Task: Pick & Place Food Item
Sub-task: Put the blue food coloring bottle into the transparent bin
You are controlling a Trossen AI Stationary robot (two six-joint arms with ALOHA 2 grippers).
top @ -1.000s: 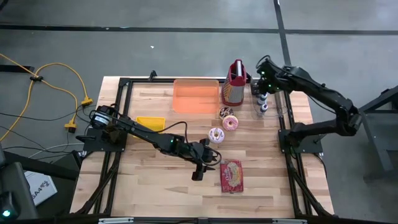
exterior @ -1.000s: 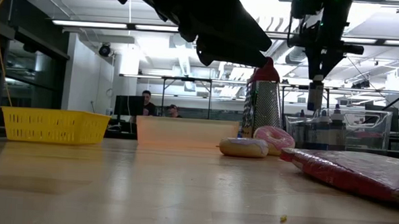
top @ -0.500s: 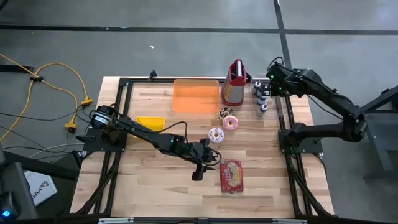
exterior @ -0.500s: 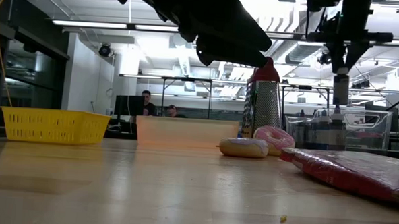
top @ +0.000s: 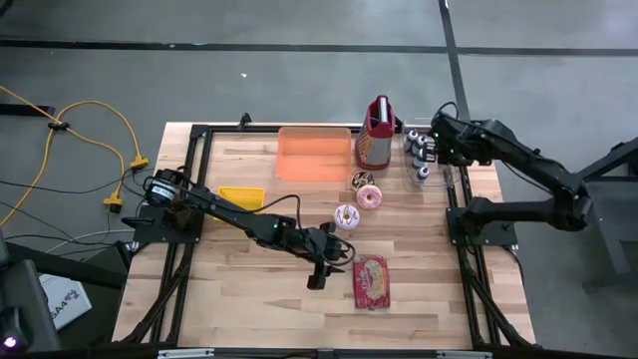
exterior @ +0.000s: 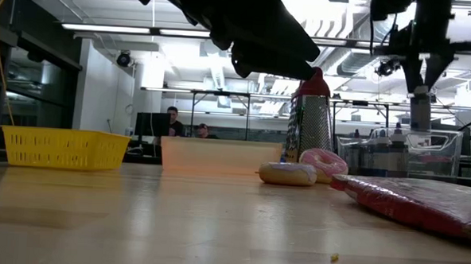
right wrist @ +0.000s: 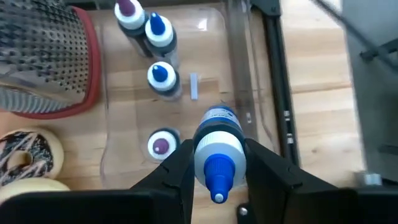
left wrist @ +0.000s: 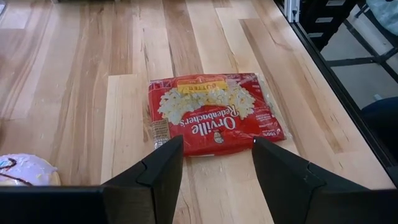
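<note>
Rightward from the grater point(top: 376, 134) goes the right hand point(right wrist: 214, 163), clamped on a blue-capped squeeze bottle point(right wrist: 217, 146); left hand point(left wrist: 214, 163) hangs still, part open, above the table just left of the popcorn bag point(left wrist: 212, 112).

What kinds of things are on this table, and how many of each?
Donuts: 3
Popcorn bag: 1
Bottles: 5, counting the bottle held in the right hand
Grater: 1
Orange bin: 1
Yellow basket: 1
Clear tray: 1
Total: 13
</note>
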